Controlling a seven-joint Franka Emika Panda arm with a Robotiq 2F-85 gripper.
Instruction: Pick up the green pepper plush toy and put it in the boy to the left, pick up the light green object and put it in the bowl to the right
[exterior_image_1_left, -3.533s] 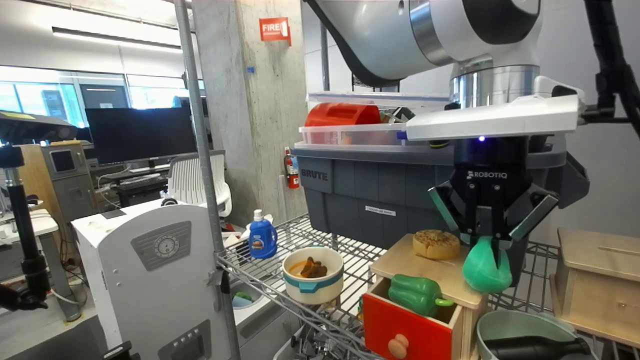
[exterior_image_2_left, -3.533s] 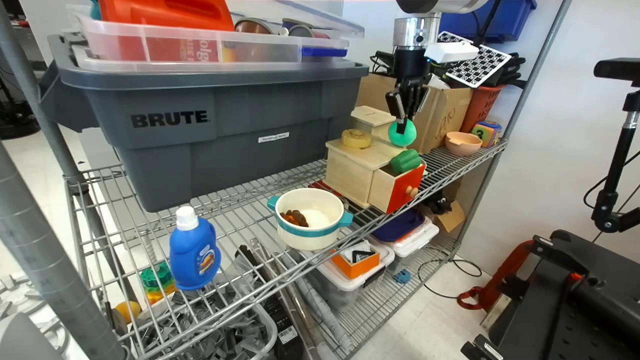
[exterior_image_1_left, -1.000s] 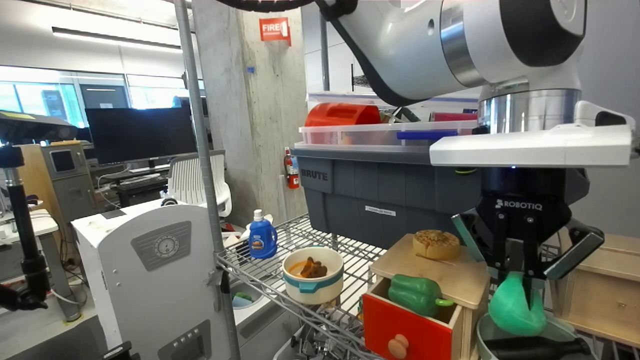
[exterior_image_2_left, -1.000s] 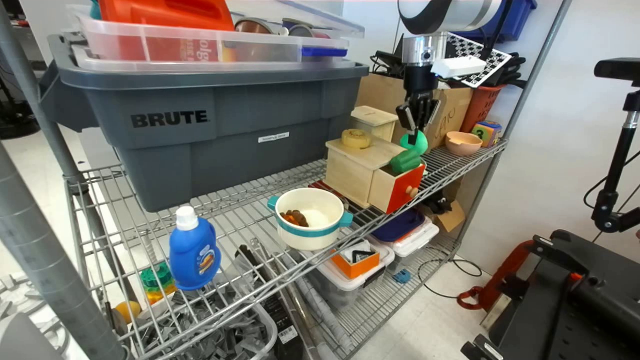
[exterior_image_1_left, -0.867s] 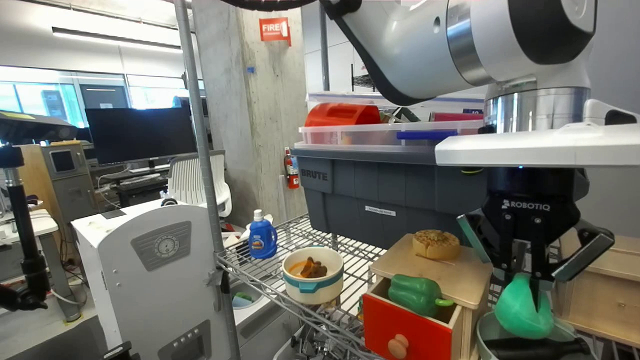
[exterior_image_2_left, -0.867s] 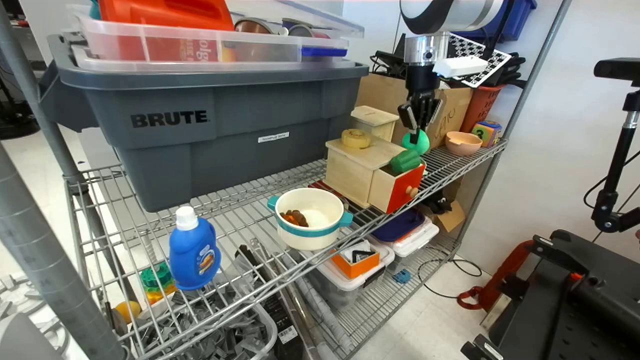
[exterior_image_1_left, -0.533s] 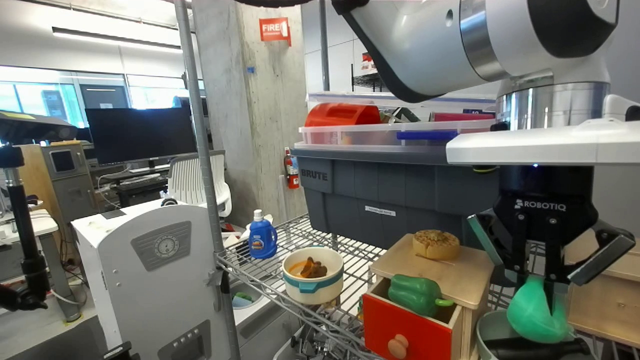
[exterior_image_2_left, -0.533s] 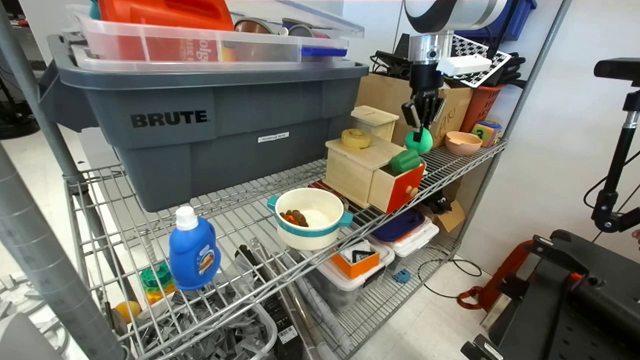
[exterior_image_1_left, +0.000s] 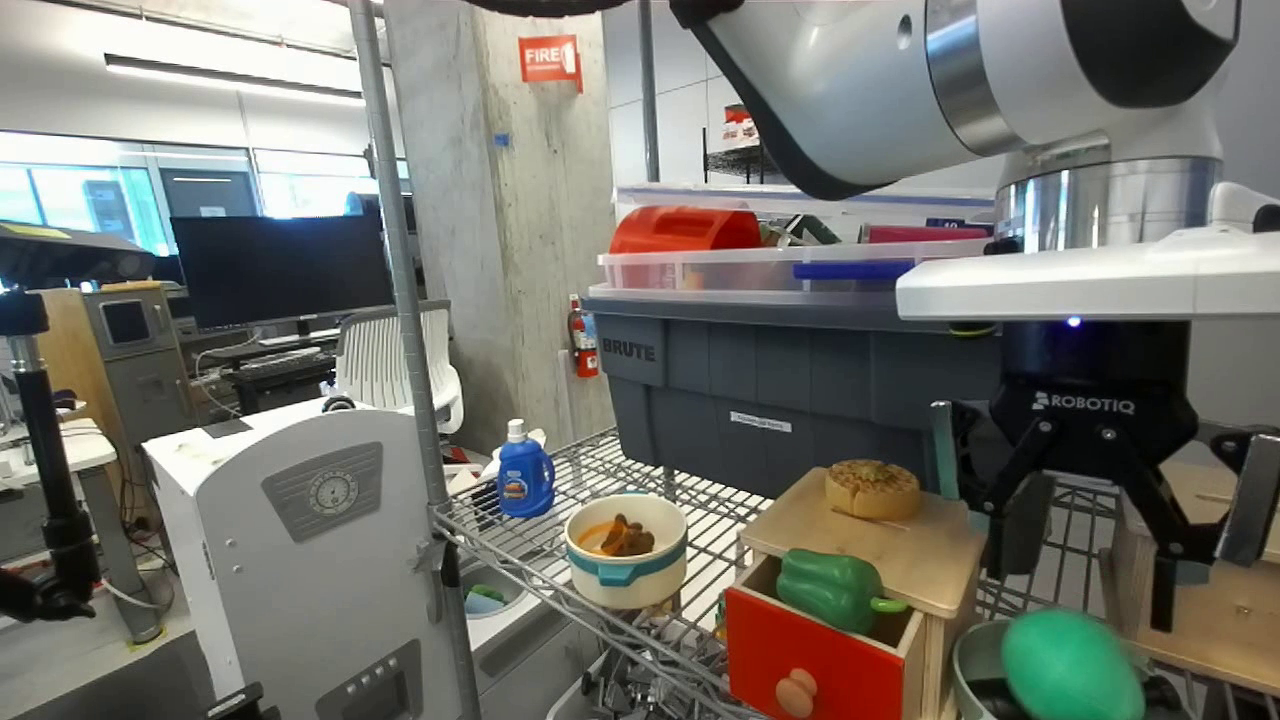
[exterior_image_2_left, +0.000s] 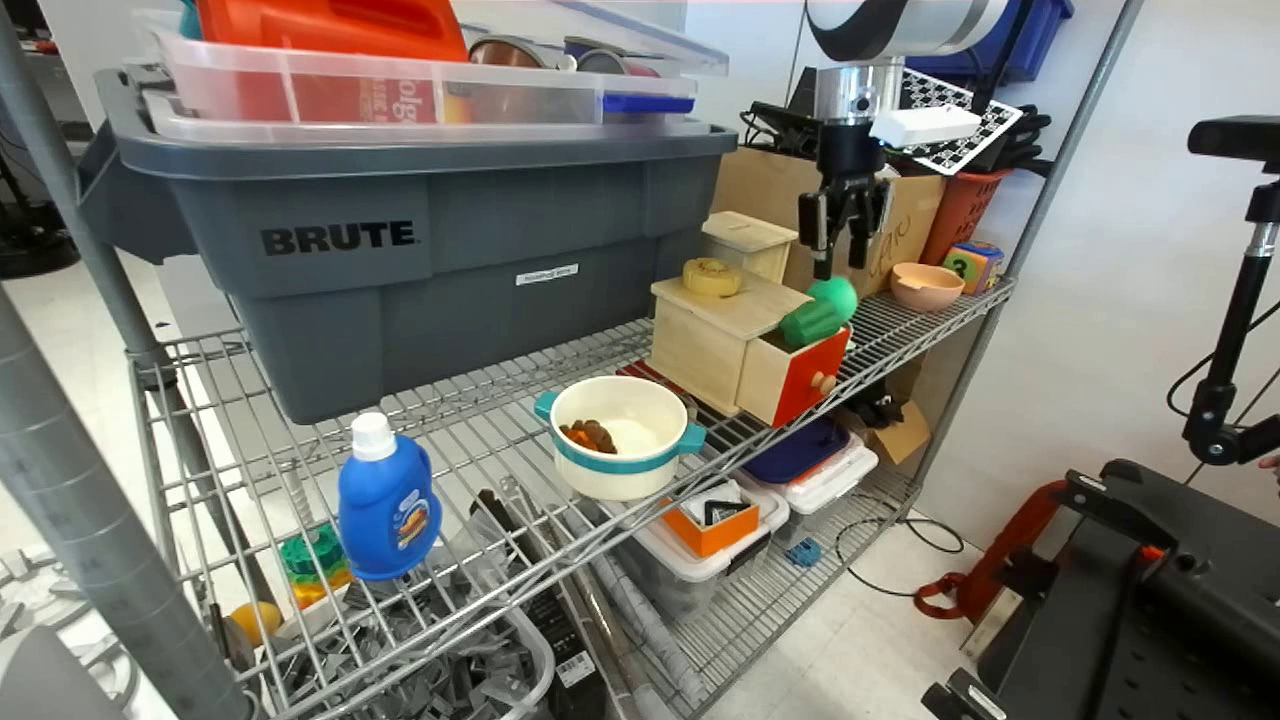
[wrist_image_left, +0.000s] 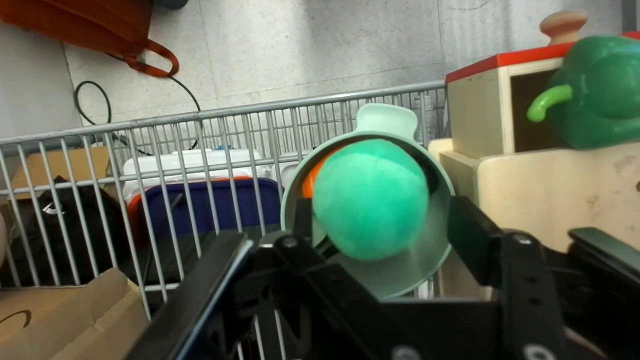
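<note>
The black gripper (exterior_image_1_left: 1078, 598), spread wide, holds nothing — below, at right in an exterior view, a smooth mint-green lump (exterior_image_1_left: 1072, 665) at the mouth of a round grey-green bowl (exterior_image_1_left: 980, 650).

Pepper (wrist_image_left: 602, 95) cut off, wrist view's right edge.

hangs the franka panda arm (exterior_image_1_left: 960, 90) in from one o'clock in an exterior view, points the robotiq gripper (exterior_image_1_left: 1078, 580) toward six o'clock, holds both fingers (exterior_image_1_left: 1163, 598) well apart.

Light green object (wrist_image_left: 370, 200) shows over the bowl (wrist_image_left: 402, 274), tool (wrist_image_left: 383, 220) spread
</note>
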